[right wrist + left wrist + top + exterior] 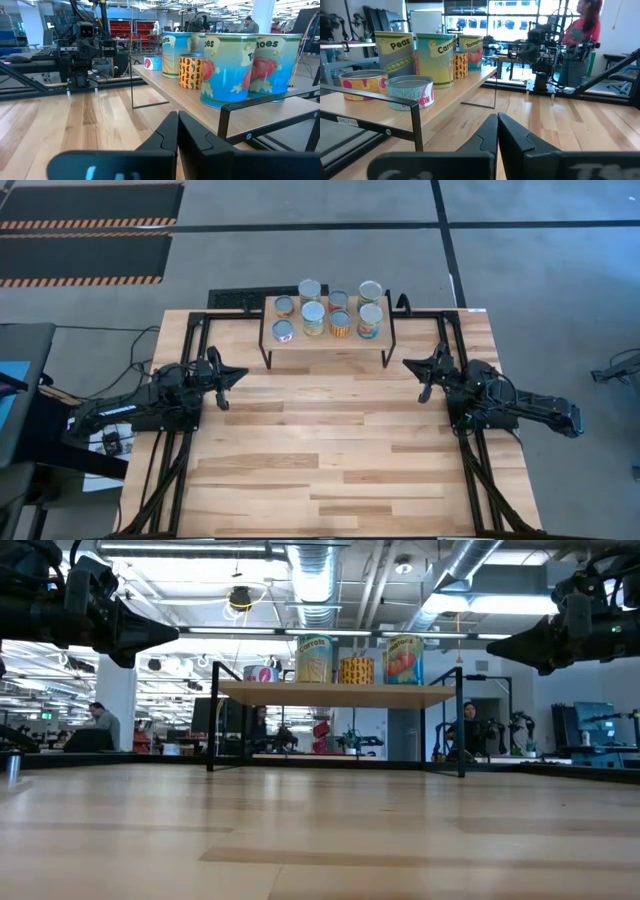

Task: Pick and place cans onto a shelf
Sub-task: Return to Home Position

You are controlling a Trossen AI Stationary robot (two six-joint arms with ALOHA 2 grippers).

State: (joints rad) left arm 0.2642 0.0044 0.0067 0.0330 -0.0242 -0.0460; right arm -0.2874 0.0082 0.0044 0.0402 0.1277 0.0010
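Note:
The shelf (325, 346), a light wooden top on thin black legs, stands at the table's far middle. Several cans (313, 318) stand upright on it in two rows, with blue, white, orange and olive labels. They also show in the low view (314, 658), the left wrist view (436, 59) and the right wrist view (227, 67). My left gripper (241, 372) hovers above the table, left of the shelf, shut and empty (497, 117). My right gripper (406, 364) hovers right of the shelf, shut and empty (177, 116). Both point toward the shelf.
The wooden tabletop (330, 450) spreads out in front of the shelf. Black frame rails (175, 470) run along the table's left and right sides. A person (580, 40) stands in the room beyond the table, behind my right arm.

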